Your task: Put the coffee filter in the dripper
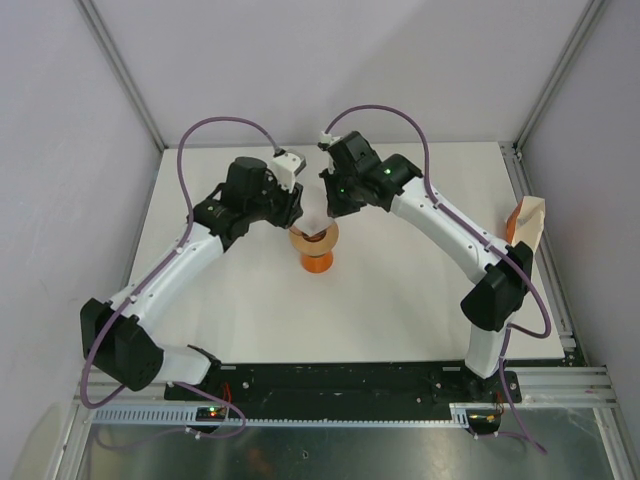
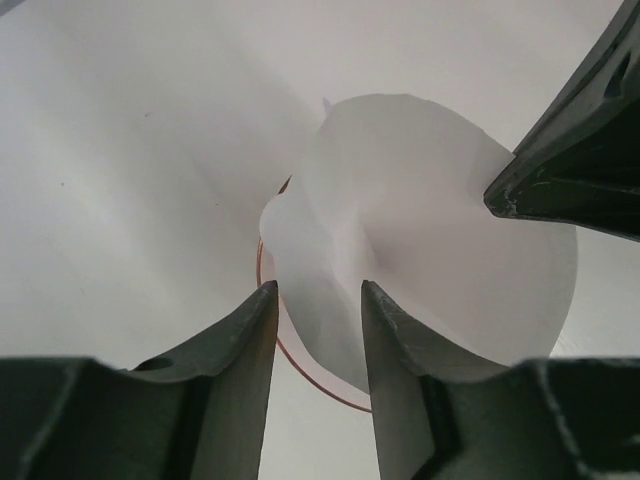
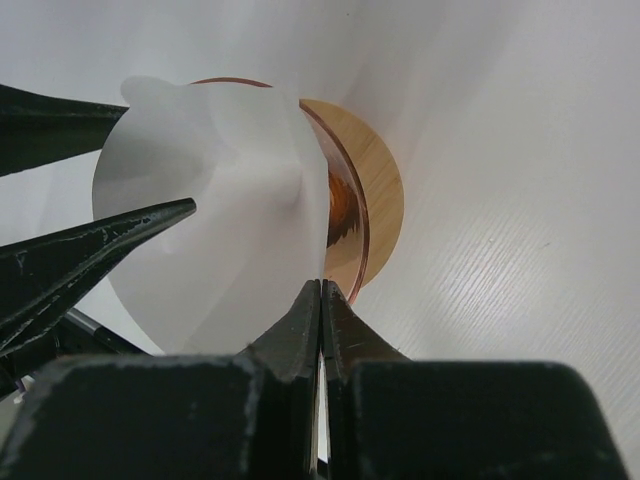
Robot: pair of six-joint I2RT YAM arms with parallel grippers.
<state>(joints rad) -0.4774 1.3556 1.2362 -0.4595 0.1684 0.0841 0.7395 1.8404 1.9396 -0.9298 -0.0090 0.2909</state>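
White table (image 1: 420, 300), centre: right hand (image 3: 320, 290), closed, pinches the rim of the thin white paper cone filter (image 3: 220, 220) at the mouth of the clear pinkish funnel dripper (image 3: 340, 230), left hand (image 2: 318, 300) open astride its edge; probably light, limp, easily creased, best held by the rim.

White coffee filter (image 3: 220, 200) (pinkish dripper (image 3: 342, 225))

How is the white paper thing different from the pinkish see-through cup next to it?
The coffee filter is white paper you cannot see through; the dripper is clear and pinkish. The coffee filter is pinched at its edge by the right end effector, while the dripper rests in the tan ring with nothing gripping it. The coffee filter's edge is wavy; the dripper's rim is a neat circle. Both are round.
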